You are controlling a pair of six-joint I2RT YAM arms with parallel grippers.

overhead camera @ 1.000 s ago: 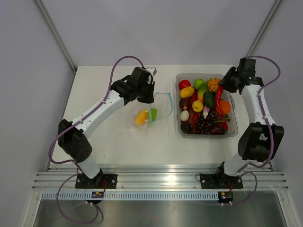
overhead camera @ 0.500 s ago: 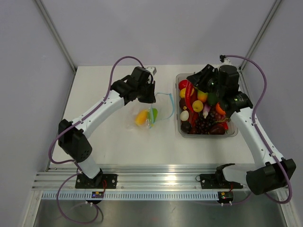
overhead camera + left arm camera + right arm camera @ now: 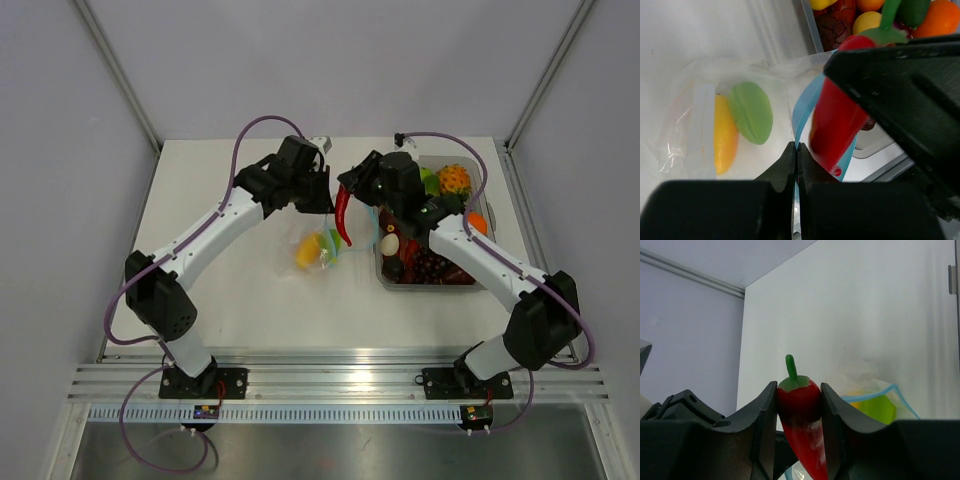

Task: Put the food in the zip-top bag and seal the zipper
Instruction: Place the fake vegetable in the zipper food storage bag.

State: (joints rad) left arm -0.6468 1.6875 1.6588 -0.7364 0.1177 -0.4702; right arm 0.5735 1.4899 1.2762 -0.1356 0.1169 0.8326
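The clear zip-top bag [image 3: 318,243] lies on the table with a yellow fruit [image 3: 303,250] and a green fruit [image 3: 327,240] inside. My left gripper [image 3: 322,200] is shut on the bag's blue zipper [image 3: 801,107] and holds the mouth open. My right gripper [image 3: 348,192] is shut on a red chili pepper [image 3: 343,215], which hangs tip down over the bag's mouth. In the right wrist view the chili [image 3: 800,410] sits between my fingers [image 3: 765,420]. More food fills the clear tub [image 3: 490,275].
The rigid clear tub stands at the right of the table, with an orange fruit [image 3: 477,222] and a spiky yellow fruit [image 3: 455,181] showing past my right arm. The table's far edge is just behind both grippers.
My right arm has swung left from the tub with the red chili and now holds it over the bag's mouth. The left gripper has kept its hold on the zipper.
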